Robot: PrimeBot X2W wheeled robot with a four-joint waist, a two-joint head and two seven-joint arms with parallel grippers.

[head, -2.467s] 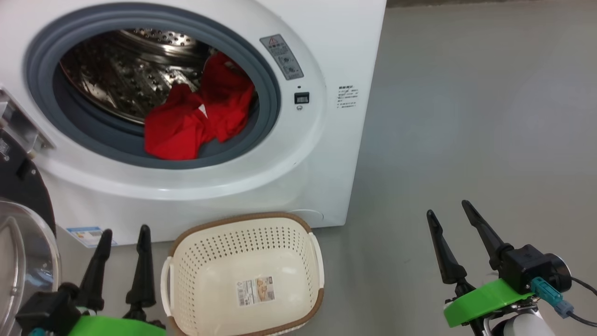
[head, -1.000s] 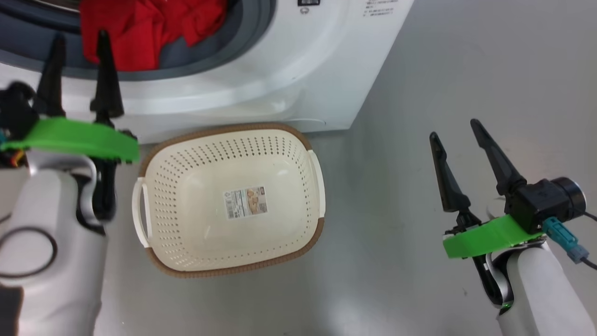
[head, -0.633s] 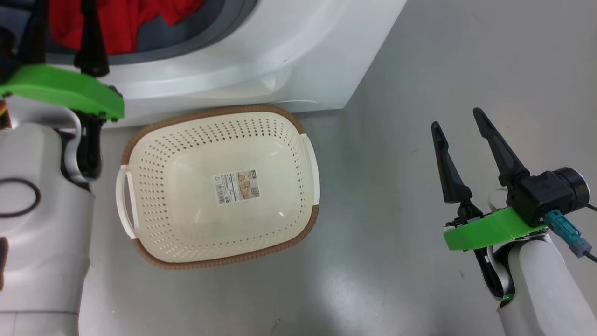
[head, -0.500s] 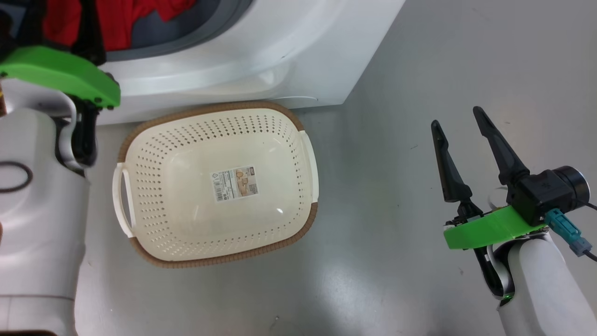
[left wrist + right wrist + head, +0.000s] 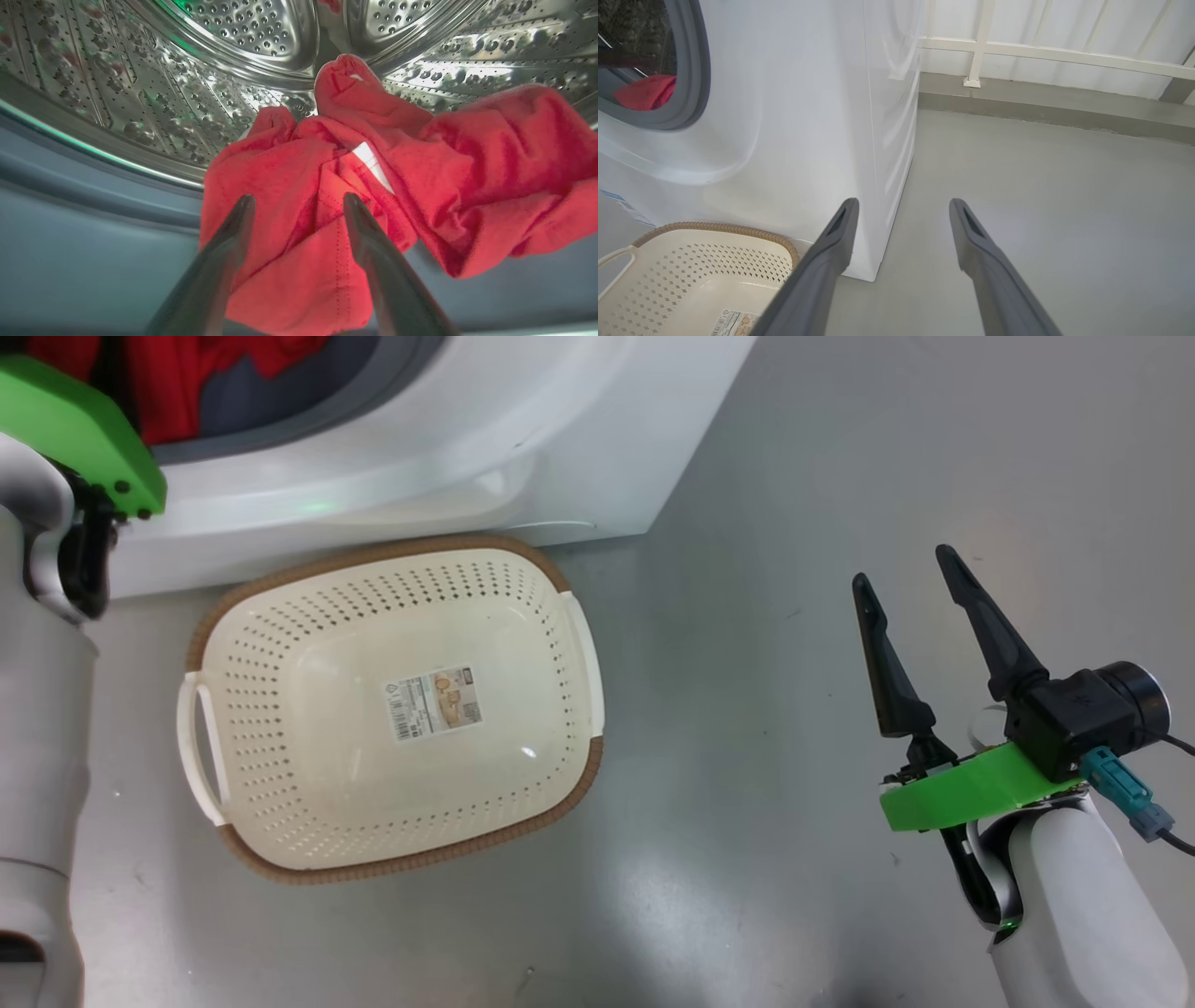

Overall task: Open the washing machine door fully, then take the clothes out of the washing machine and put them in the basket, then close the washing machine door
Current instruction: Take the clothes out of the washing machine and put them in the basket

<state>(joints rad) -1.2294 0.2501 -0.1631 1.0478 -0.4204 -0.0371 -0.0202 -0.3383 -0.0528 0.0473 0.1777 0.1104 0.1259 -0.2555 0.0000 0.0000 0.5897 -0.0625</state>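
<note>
Head view: the basket (image 5: 280, 607) stands mouth-up on the grey floor (image 5: 794, 476). Its long axis runs left to right, and its far brown rim is just beside the foot of the washing machine (image 5: 523, 420). Bare floor spreads to the basket's right, where the right gripper (image 5: 902, 567) hangs with jaws apart and nothing between them. The clothes (image 5: 177, 383) show red in the machine's mouth at the upper left.

Left wrist view: the left gripper (image 5: 299, 198) is at the machine's mouth, jaws apart, with one finger on each side of a red fold. Whether they touch it cannot be told. The heap lies lengthwise across the view, on the steel drum (image 5: 252, 28) and spilling onto the grey rubber ring (image 5: 93, 224).

Right wrist view: open floor runs from the machine's side edge to a white rail (image 5: 1041, 51) at the wall.
</note>
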